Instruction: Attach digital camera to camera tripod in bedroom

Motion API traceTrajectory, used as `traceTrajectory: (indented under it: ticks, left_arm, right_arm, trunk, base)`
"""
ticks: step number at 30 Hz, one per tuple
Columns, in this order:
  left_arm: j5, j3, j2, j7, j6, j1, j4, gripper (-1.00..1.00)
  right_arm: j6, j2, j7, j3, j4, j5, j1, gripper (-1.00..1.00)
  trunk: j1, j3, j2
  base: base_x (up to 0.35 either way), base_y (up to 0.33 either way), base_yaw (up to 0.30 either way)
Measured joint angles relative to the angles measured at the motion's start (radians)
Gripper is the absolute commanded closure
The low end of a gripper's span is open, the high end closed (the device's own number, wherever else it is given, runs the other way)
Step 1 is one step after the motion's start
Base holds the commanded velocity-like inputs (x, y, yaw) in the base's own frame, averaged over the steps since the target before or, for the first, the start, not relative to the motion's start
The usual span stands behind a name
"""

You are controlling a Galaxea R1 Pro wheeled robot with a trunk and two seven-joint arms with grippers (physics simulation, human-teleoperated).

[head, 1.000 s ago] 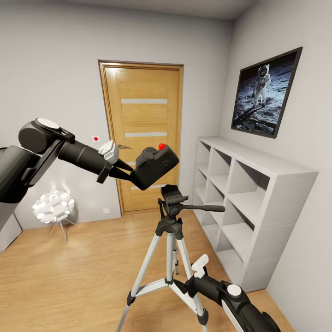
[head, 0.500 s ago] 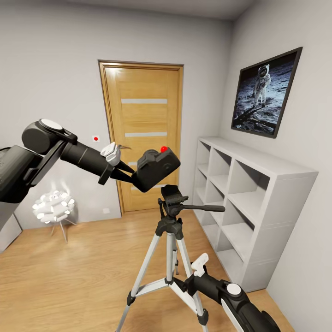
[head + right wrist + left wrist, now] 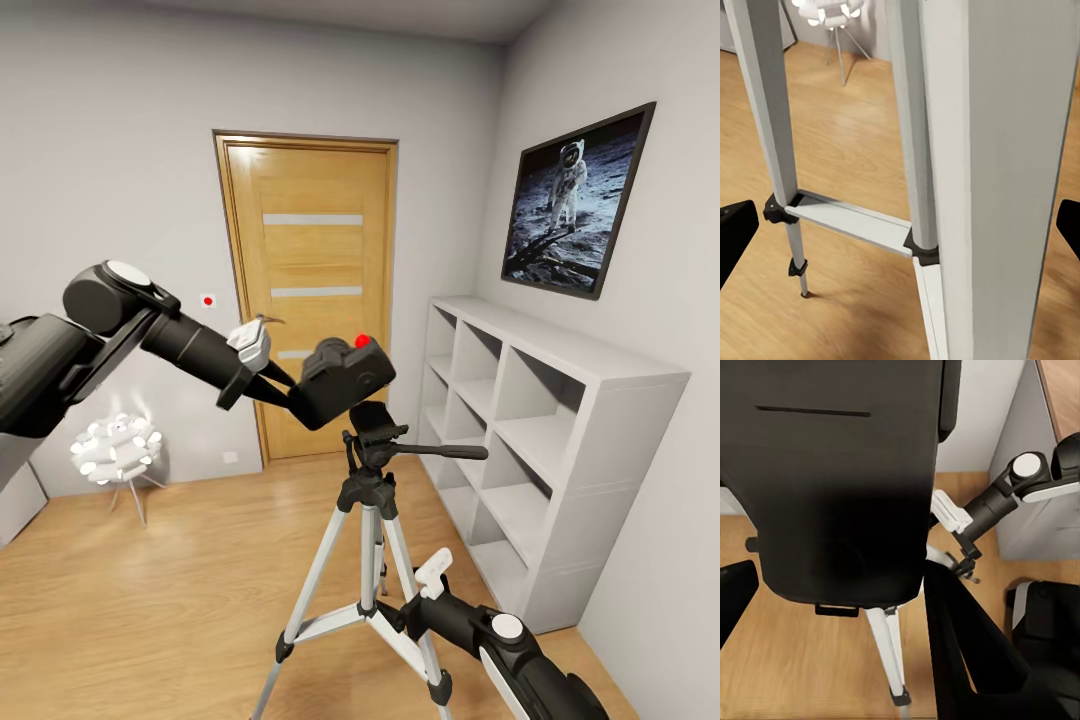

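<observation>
Left arm: raised and stretched forward across the room, forearm sloping slightly downward to its left pincer [image 3: 290,392], whose dark fingers are clamped on the digital camera [image 3: 345,380]. The camera hangs tilted just beyond the fingertips, red button uppermost, just above and slightly to the left of the black head of the camera tripod [image 3: 372,430]; whether the two touch cannot be told. In the left wrist view the camera's [image 3: 840,472] black body fills the space between the fingers, a tripod leg [image 3: 889,645] showing below it. Right arm: held low, elbow bent, right pincer [image 3: 400,620] reaching up to the tripod's legs near the spreader brace. In the right wrist view a silver-white leg [image 3: 1009,180] stands between the spread fingertips at the frame's edges, not visibly gripped.
</observation>
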Motion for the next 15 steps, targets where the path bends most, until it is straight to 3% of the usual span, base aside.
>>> traceTrajectory:
  ticks: [3, 11, 15]
  left_arm:
    - [0.012, -0.031, 0.000, -0.015, 0.000, -0.030, 0.011, 1.00]
    - [0.104, -0.129, -0.001, -0.024, 0.000, -0.121, 0.049, 1.00]
    - [0.123, -0.162, -0.003, -0.024, 0.001, -0.150, 0.061, 1.00]
  right_arm:
    - [0.000, 0.001, 0.000, 0.000, 0.000, 0.000, 0.000, -1.00]
    - [0.001, 0.001, 0.000, 0.000, -0.002, 0.000, 0.000, -1.00]
    - [0.002, 0.001, 0.000, 0.001, -0.002, 0.000, 0.000, -1.00]
  trunk:
    - [0.000, 0.000, 0.000]
    - [0.000, 0.000, 0.000]
    - [0.000, 0.000, 0.000]
  base:
    - [0.000, 0.000, 0.000]
    - [0.000, 0.000, 0.000]
    - [0.000, 0.000, 0.000]
